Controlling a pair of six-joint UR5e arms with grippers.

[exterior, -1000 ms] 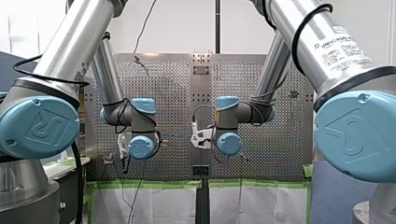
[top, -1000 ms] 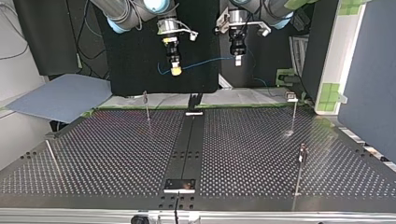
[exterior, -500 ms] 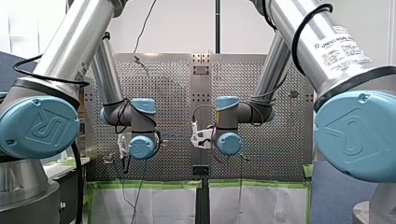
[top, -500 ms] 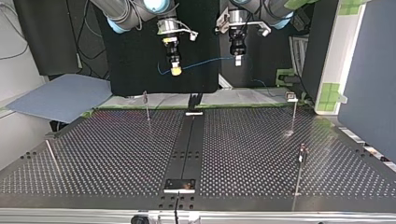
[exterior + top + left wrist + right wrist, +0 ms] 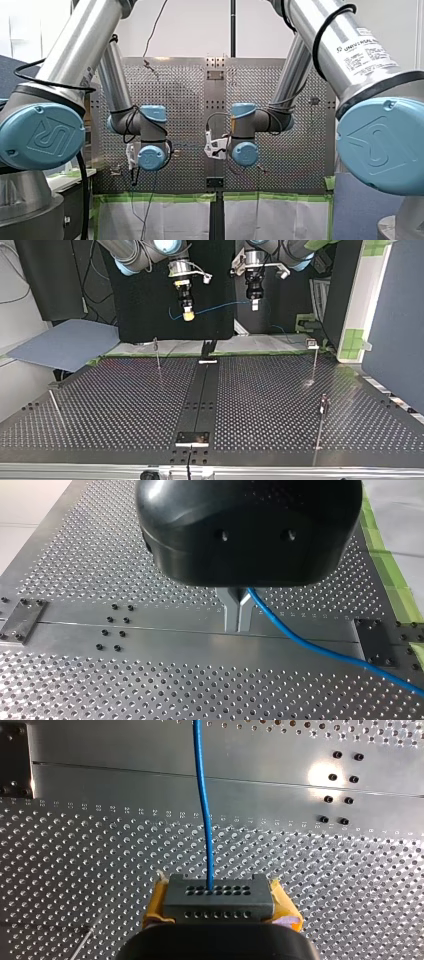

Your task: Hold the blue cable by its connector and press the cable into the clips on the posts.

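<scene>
Blue cable (image 5: 220, 306) strung in mid-air, upper middle of the top view.

Its dark connector (image 5: 218, 897) is clamped between the yellow pads (image 5: 155, 902) of my right gripper (image 5: 188, 315). From there the cable runs across to my left gripper (image 5: 238, 622), whose metal fingers are pinched tight on it. Lower in the frame, thin posts (image 5: 157, 355) stand on the perforated table (image 5: 125, 405), the back right one reached by the cable's far end.

top view | my right gripper (image 5: 188, 315) at 9 o'clock of my left gripper (image 5: 254, 304) | cable (image 5: 220, 306) between them | both above table (image 5: 125, 405)
</scene>
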